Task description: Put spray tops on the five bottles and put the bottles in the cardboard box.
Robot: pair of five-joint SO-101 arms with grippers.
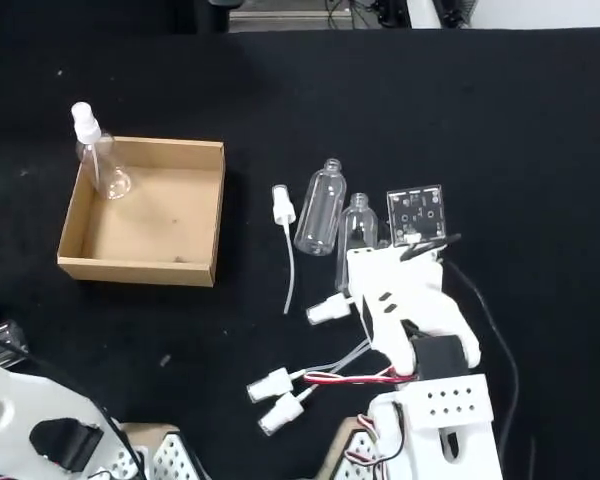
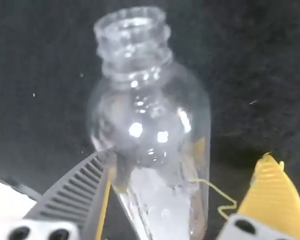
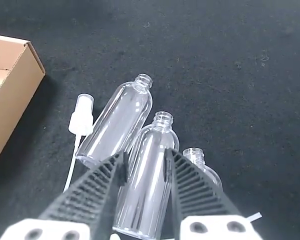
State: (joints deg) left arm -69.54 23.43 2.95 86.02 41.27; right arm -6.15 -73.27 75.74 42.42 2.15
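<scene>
Now, right jaws (image 3: pixel 146 157): nearly shut, above the middle bottle (image 3: pixel 147 192), which lies on the bench (image 3: pixel 230 60); no squeeze shows.
Left jaws (image 2: pixel 182 160): one on each side of an open-necked bottle (image 2: pixel 150 115); they are wide open and do not pinch it.
Handling: thin clear plastic, likely light, slick and round, so apt to roll or squirt out of a hard pinch. It is best taken across the straight body below the shoulder, leaving the threaded neck free for a top.
Neighbours: an outer bottle (image 3: pixel 117 122) lies close against the middle one on one side, and a third bottle (image 3: pixel 200 162) lies just beside it on the other. Closing jaws could nudge either.
Spray tops: a first top (image 1: pixel 283 205) with its tube lies beside the outer bottle. A second top (image 1: pixel 325 310) sits by the right arm. A third top (image 1: pixel 270 383) and a fourth top (image 1: pixel 280 412) lie near the arm's wires (image 1: pixel 350 375). They look small and light with bendy tubes, so the collar is the place to hold them.
Box: the cardboard box (image 1: pixel 140 270) sits well apart, with one capped bottle (image 1: pixel 105 165) in a far corner.
Progress: by my judgement, one of five is done.
</scene>
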